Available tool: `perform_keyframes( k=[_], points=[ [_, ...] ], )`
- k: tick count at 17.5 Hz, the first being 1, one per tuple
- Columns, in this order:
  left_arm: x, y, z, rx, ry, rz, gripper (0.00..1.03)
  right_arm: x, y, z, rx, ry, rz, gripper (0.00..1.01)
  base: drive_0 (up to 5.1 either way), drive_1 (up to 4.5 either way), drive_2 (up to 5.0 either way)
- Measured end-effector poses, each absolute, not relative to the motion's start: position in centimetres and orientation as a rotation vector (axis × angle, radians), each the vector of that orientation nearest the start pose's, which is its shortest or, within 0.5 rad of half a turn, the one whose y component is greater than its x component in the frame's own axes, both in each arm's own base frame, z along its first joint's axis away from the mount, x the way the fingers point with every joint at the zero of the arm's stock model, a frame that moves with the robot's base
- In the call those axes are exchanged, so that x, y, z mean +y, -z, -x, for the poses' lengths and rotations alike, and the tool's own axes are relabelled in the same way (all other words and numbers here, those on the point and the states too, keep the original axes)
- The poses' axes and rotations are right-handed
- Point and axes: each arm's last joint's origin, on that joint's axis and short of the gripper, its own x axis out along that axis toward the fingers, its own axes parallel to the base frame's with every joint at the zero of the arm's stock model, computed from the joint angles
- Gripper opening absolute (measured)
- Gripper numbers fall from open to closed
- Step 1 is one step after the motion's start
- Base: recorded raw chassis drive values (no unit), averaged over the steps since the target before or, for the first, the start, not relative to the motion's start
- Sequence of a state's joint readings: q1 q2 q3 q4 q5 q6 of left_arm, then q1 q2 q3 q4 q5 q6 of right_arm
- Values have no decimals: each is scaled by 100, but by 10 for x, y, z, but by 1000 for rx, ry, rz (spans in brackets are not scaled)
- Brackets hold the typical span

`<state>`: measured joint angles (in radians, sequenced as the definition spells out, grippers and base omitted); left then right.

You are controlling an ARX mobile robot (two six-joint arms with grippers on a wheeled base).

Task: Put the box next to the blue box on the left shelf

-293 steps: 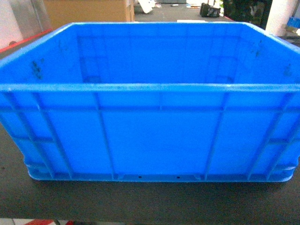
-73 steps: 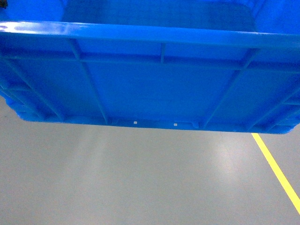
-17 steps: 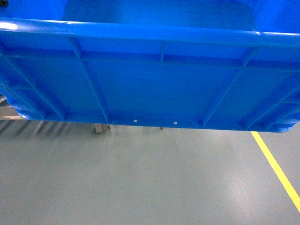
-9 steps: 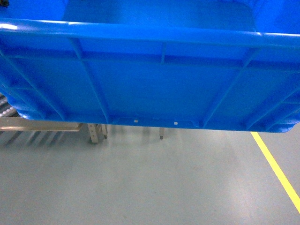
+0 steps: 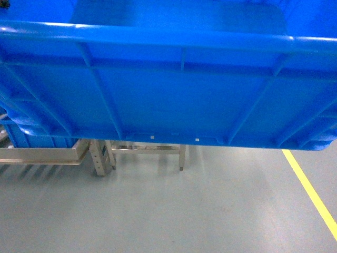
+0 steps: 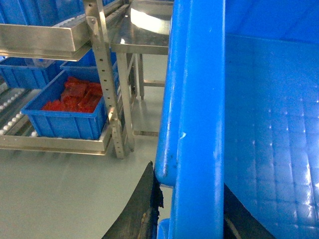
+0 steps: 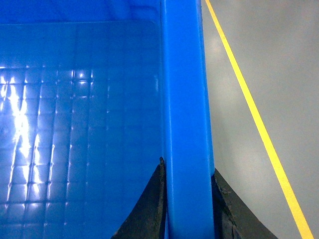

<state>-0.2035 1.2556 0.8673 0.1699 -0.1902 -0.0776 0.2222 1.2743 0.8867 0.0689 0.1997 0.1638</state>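
Black fingers [image 6: 144,209] of the left gripper [image 6: 187,211] straddle the box's [image 5: 174,89] left rim, one outside the wall and one inside, clamped on it. On the other side, the right gripper [image 7: 187,204] does the same, its dark fingers [image 7: 149,204] pinching the right rim from both faces. So the box hangs between the two arms, clear of the grey floor [image 5: 174,211], and fills the upper part of the head view with its ribbed near wall and thick rim. Its gridded inner bottom shows in both wrist views. A yellow line [image 5: 310,192] runs along the floor at right, passing under the box's right edge. Beyond and to the left stands the shelf [image 6: 45,40], a steel rack with a flat metal front lip and a perforated upright post [image 6: 107,84]; in the head view only its lower beams and legs show beneath the box. White rollers [image 6: 12,117] are visible on its lower level at the far left of the left wrist view. A small blue bin [image 6: 70,107] with red parts [image 6: 72,97] in it sits on that lower level, another blue bin [image 6: 25,72] behind it. More blue crates [image 6: 40,12] sit on the upper level above the lip. A steel table [image 6: 144,40] stands just right of the post.
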Motion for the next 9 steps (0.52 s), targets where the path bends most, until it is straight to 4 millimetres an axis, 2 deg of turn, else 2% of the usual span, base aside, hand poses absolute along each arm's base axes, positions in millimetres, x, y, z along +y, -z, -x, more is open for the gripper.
perform_keyframes(
  k=[2,5,9],
  points=[
    [-52,-297,-277,213,4,35,16,57,-289,-278,311,2,-96,17,4,427,-419],
    [-52,-295,-278,217,5,31,16,57,-287,-279,320,2,-95,17,0,0,0],
    [-53,-296,-278,211,8,33,16,57,-288,-279,312,6,-96,17,-460,143,378]
  ],
)
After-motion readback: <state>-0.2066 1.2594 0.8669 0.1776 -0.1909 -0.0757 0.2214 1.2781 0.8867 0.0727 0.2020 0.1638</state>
